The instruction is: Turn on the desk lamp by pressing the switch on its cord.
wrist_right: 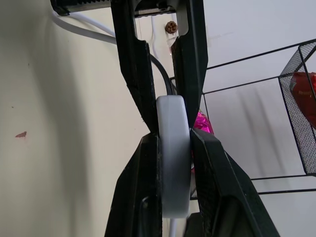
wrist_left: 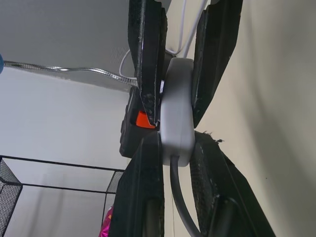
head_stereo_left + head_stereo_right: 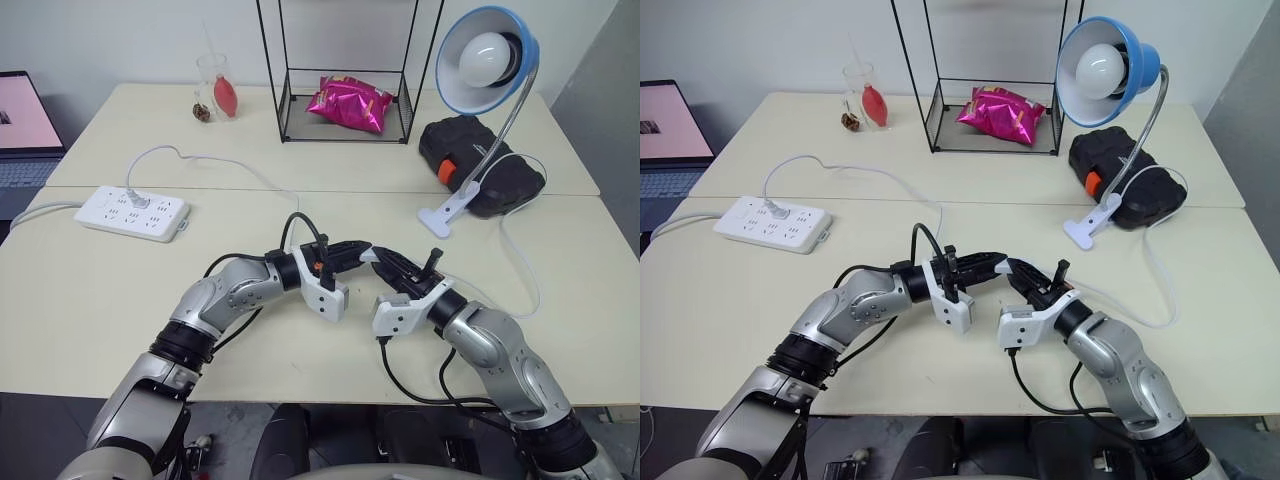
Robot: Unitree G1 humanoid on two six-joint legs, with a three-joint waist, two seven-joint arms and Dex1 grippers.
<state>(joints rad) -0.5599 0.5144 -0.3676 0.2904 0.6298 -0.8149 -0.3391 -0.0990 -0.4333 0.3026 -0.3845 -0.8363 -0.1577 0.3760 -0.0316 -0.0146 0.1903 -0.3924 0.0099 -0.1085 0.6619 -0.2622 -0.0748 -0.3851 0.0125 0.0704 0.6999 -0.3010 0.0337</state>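
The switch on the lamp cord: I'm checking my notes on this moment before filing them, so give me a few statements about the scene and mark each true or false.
1. Both grippers are closed on the switch. True: the left gripper and the right gripper meet over it above the table.
2. The desk lamp lies flat on its side. False: it stands on its clip base, shade raised.
3. The pink snack bag sits inside the black wire rack. True.
4. The power strip is to the robot's right. False: it lies to its left.
5. A black case lies behind the lamp's clip. True.
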